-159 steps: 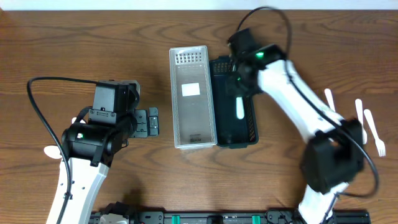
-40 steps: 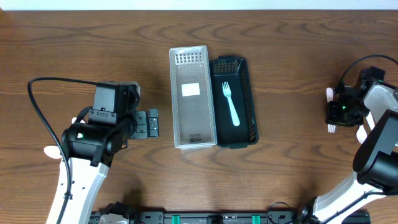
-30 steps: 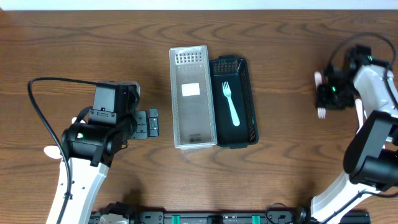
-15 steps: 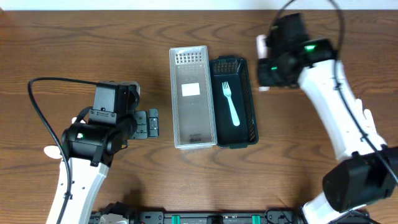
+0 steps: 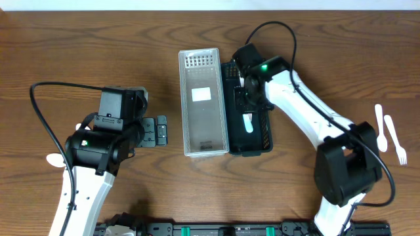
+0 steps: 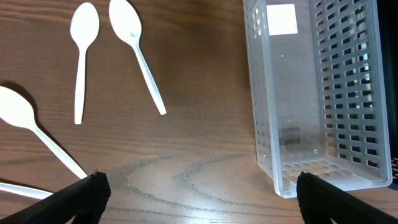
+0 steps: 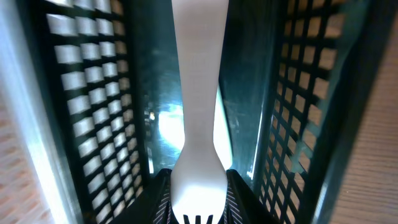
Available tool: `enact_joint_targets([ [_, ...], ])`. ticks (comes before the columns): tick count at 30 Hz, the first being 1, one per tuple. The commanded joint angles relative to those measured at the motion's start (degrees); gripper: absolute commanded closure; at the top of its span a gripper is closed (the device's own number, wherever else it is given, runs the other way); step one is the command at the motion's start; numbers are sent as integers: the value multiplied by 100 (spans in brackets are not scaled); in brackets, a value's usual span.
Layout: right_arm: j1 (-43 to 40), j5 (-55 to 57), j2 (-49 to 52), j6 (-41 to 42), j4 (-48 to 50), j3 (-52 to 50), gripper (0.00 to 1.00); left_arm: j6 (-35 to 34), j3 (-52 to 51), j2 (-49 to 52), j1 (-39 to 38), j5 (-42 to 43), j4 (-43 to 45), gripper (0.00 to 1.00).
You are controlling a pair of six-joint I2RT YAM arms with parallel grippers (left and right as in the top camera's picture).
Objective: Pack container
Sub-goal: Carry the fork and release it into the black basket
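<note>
Fingers (image 7: 157,202) of the right gripper (image 7: 199,190) are closed narrowly on a white plastic fork (image 7: 199,106), which is pinched near its head. The tines are cut off at the bottom edge of the right wrist view, and the handle is seen running away from the camera. The fork is held inside the dark slotted basket (image 7: 292,93), lined up with its length and flanked by the mesh walls on both sides. Whether the fork is touching the basket floor cannot be told.

From overhead, the right gripper (image 5: 248,98) is placed over the upper half of the dark slotted basket (image 5: 265,128). A pale utensil end (image 5: 248,123) is seen just below it inside the basket, but it cannot be told whether this belongs to the held fork. The clear slotted basket (image 5: 203,141) is set touching the dark one along its left side, and nothing but a white label is seen in it.

The left gripper (image 6: 202,186) is spread wide and nothing is held. It is positioned over bare wood of the table (image 5: 118,39), just beside the clear slotted basket (image 6: 348,93). White spoons (image 6: 83,56) are laid on the wood to its left. At the far right of the table, well apart from both baskets, a loose white fork (image 5: 396,139) and another white utensil (image 5: 378,124) are laid side by side.
</note>
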Motion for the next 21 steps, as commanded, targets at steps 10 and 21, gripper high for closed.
enact_joint_targets([
  [10, 105, 98, -81, -302, 103, 166, 55, 11, 50, 22, 24, -87, -22, 2],
  [21, -1325, 376, -1172, -885, -1158, 1606, 28, 11, 50, 22, 24, -87, -22, 2],
])
